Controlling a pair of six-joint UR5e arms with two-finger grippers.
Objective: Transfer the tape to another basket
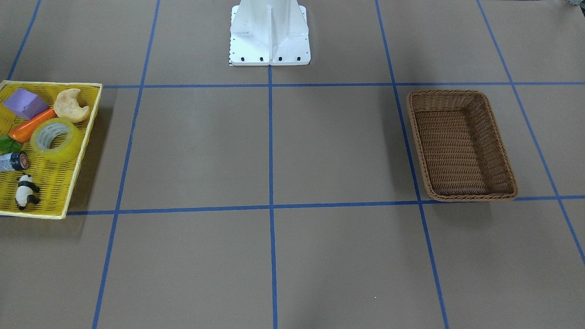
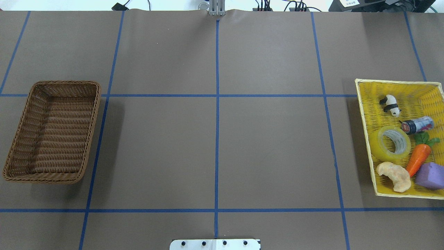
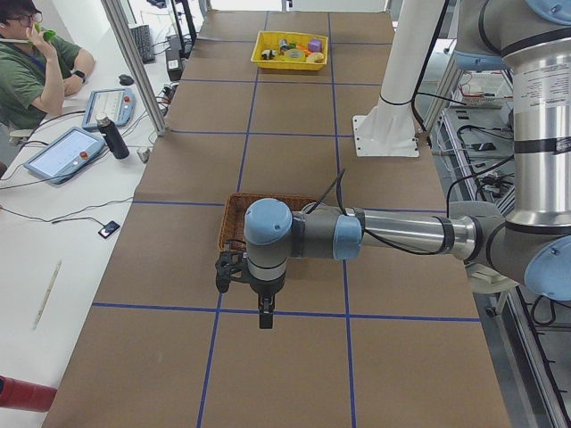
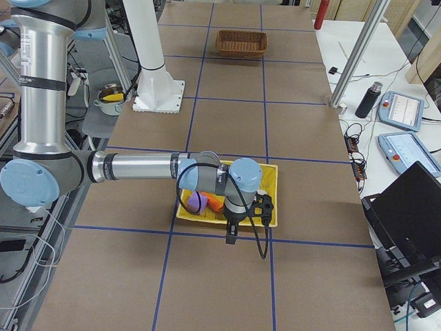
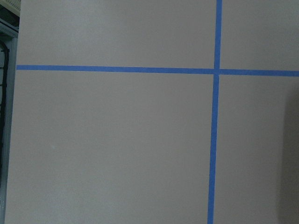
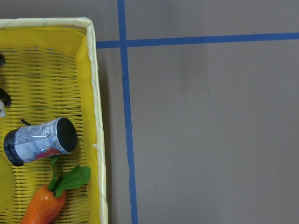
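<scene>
The tape (image 2: 393, 142) is a yellow translucent roll lying flat in the yellow mesh tray (image 2: 366, 139), between a small bottle and a croissant; it also shows in the front-facing view (image 1: 55, 139). The brown wicker basket (image 2: 66, 83) stands empty at the other end of the table, also in the front-facing view (image 1: 457, 93). My left gripper (image 3: 265, 316) shows only in the exterior left view, raised over the table beside the basket; I cannot tell its state. My right gripper (image 4: 231, 236) shows only in the exterior right view, raised by the tray's outer end; I cannot tell its state.
The tray also holds a toy panda (image 2: 390, 105), a small bottle (image 2: 417, 125), a carrot (image 2: 418, 158), a croissant (image 2: 395, 176) and a purple block (image 2: 430, 175). Blue tape lines grid the brown table. The robot's white base (image 1: 269, 34) stands at the table's near-robot edge.
</scene>
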